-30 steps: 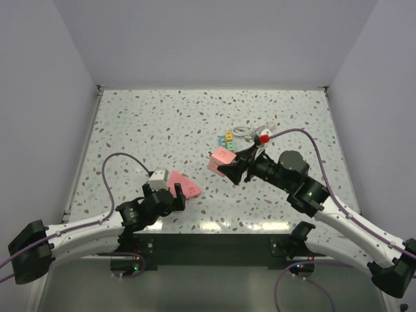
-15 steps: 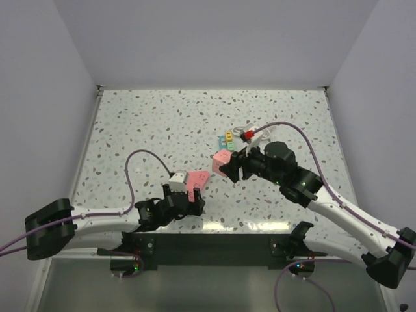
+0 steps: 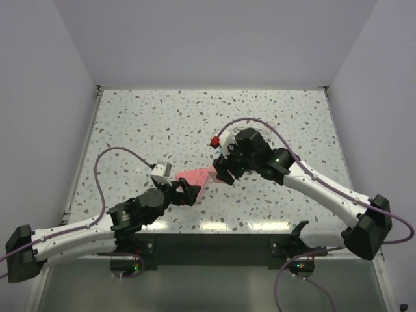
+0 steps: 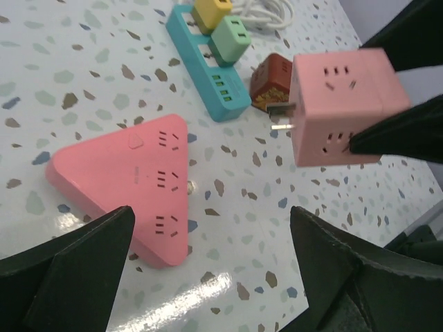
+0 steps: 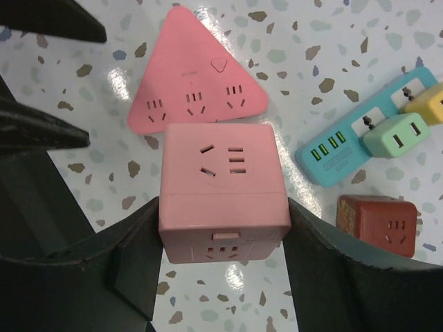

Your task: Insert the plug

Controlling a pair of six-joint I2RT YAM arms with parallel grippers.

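1. Fingers of the right arm (image 5: 225,277) are clamped on the two side faces of a pink cube socket (image 5: 223,191), which is held off the table (image 3: 143,123); the fingers of the left arm (image 4: 208,277) are spread wide and hold nothing, with a pink triangular socket (image 4: 131,183) lying flat on the table between and ahead of them
2. In the left wrist view, metal prongs are seen sticking out of the cube's side, pointing towards the triangular socket; this cube is judged to be the plug that has to go in
3. A miss could be caused by the tilt of the cube: if the prongs are not squared to one set of slots, they would scrape the pink face
4. Since the triangular socket is not held, it could be pushed across the table by the prongs instead of accepting them
5. A blue power strip (image 5: 346,149) with a green adapter (image 5: 394,135) and a yellow one (image 5: 426,104), and a red cube (image 5: 377,216), lie near on the right arm's side; these could be knocked by a wide swing
6. A slip of the cube in the grip is possible under insertion force, as only smooth side faces are gripped
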